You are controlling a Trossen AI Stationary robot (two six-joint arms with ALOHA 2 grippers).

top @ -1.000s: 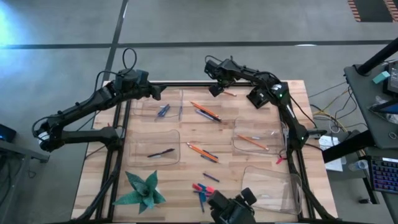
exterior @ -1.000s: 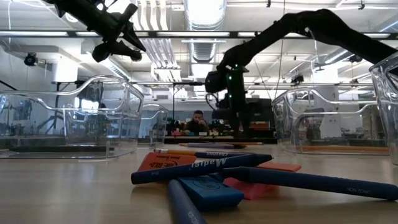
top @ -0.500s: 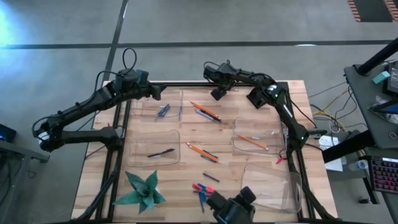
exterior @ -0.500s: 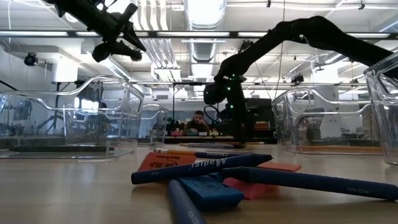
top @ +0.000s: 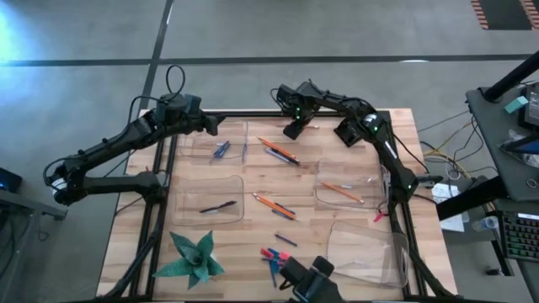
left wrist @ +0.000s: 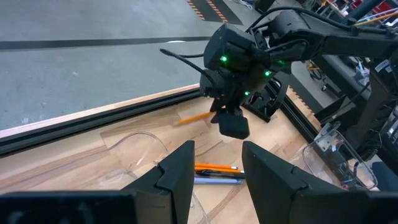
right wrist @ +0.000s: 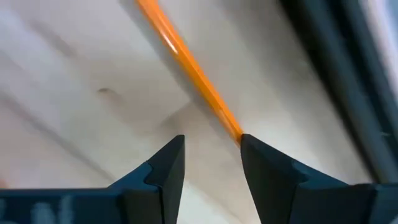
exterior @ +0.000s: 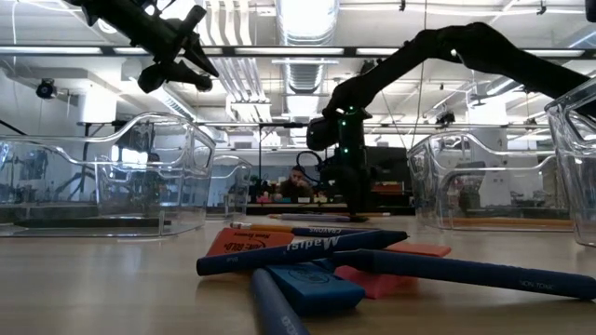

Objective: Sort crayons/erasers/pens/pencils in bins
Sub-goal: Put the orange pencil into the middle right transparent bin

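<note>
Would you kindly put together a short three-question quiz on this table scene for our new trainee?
1. True or false: the right gripper is down at a pencil lying on bare wood.
2. The middle bin on the right side holds: A) an orange pencil; B) an eraser; C) a black pen.
3. Fill in: the left gripper hovers ____, holding nothing.
Key: 1 true; 2 A; 3 open.

The right gripper [top: 293,128] was down near the middle of the table's far edge, its arm bent in from the right side, jaws apart. The left gripper [top: 216,127] hung raised over the far left corner, jaws parted and empty.
</note>
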